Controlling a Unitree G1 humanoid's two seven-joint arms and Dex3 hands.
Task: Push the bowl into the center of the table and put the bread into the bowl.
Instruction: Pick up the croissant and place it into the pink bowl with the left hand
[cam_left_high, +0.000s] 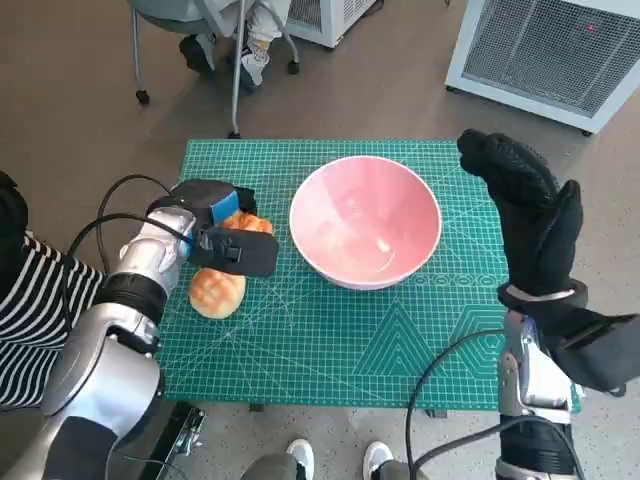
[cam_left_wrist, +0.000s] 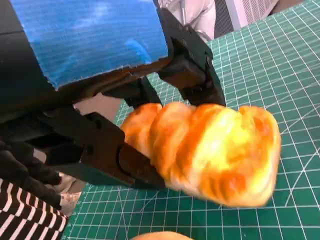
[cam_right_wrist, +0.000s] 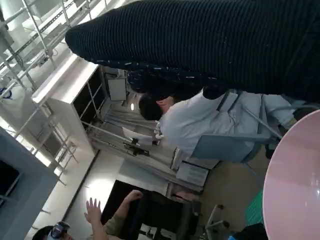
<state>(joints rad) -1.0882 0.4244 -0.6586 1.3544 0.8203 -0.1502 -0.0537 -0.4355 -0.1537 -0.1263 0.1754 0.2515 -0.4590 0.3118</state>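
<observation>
The pink bowl (cam_left_high: 365, 220) stands on the green mat (cam_left_high: 330, 340), a little right of the middle; its rim (cam_right_wrist: 295, 185) also shows in the right wrist view. My left hand (cam_left_high: 210, 215) is left of the bowl and grips a golden bread (cam_left_high: 252, 222). In the left wrist view the bread (cam_left_wrist: 210, 150) sits between the black fingers (cam_left_wrist: 100, 150), just over the mat. A second, rounder bread (cam_left_high: 217, 290) lies on the mat below that hand. My gloved right hand (cam_left_high: 530, 215) stands raised by the bowl's right side, fingers apart, holding nothing.
A person in a striped sleeve (cam_left_high: 30, 310) is at the table's left edge. Feet and a chair (cam_left_high: 250, 45) are beyond the far edge, shoes (cam_left_high: 335, 460) at the near edge. A white cabinet (cam_left_high: 545, 50) stands at the back right.
</observation>
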